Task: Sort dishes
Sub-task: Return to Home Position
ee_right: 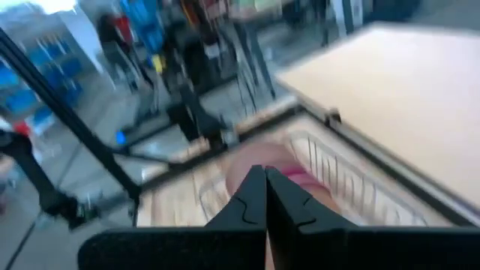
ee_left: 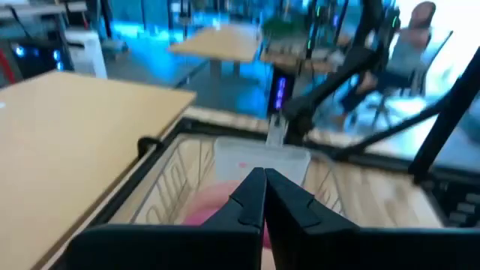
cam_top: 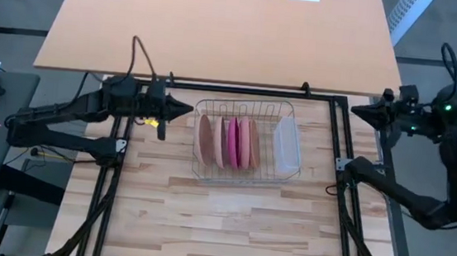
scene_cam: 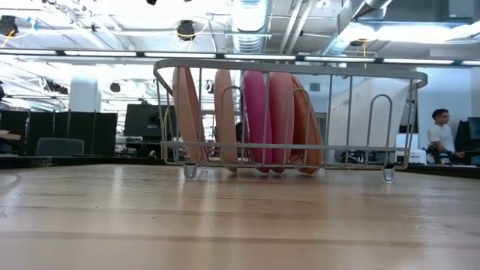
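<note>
Since every one of the plates (cam_top: 229, 141) in sight stands on edge inside the wire rack (cam_top: 244, 104), the high view suggests only a retreat is left. The left gripper (cam_top: 187, 108) sits just off the rack's left end and the right gripper (cam_top: 356, 113) farther off its right end, so the left arm is nearer. Both point at the rack. A translucent tub (cam_top: 287, 145) fills the rack's right end.

In the low view the plates (scene_cam: 259, 120) are thin, smooth plastic rounds in salmon, pale pink and magenta. They lean between the rack's (scene_cam: 300, 66) glossy wire hoops, faces toward its ends.

The left wrist view shows the left gripper (ee_left: 264, 174) pinched together and empty, with the rack ahead.

In the right wrist view the right gripper (ee_right: 264, 171) is likewise closed on nothing, facing the rack.
</note>
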